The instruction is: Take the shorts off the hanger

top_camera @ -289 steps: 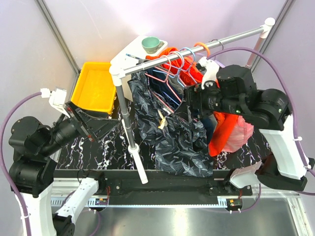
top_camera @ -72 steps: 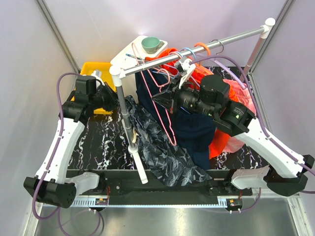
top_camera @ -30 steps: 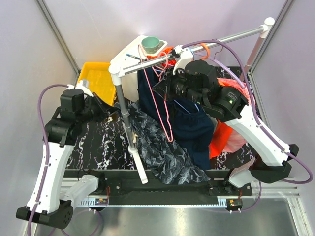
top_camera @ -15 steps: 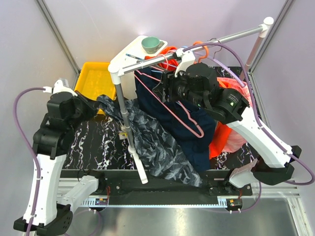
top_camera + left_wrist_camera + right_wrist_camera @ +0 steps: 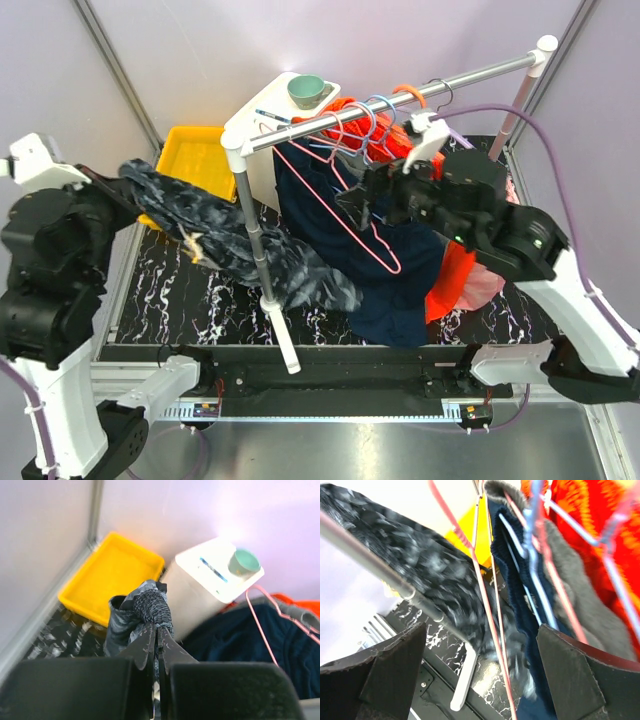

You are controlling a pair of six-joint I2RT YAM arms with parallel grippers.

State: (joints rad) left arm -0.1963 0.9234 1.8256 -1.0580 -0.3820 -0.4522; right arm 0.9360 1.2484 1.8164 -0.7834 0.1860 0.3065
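Reading the shorts (image 5: 240,245) as off the hanger (image 5: 350,215): we see the pink wire bare, hooked on the rail (image 5: 400,95) in front of the navy garment (image 5: 400,290). Left pincer (image 5: 156,640) pinches one end of the shorts above the yellow tray (image 5: 195,165), with the rest trailing past the rack post (image 5: 262,270) onto the surface (image 5: 190,300). Right pincer (image 5: 480,665) is spread wide and empty beside the hanger; we judge only setting the shorts down remains.
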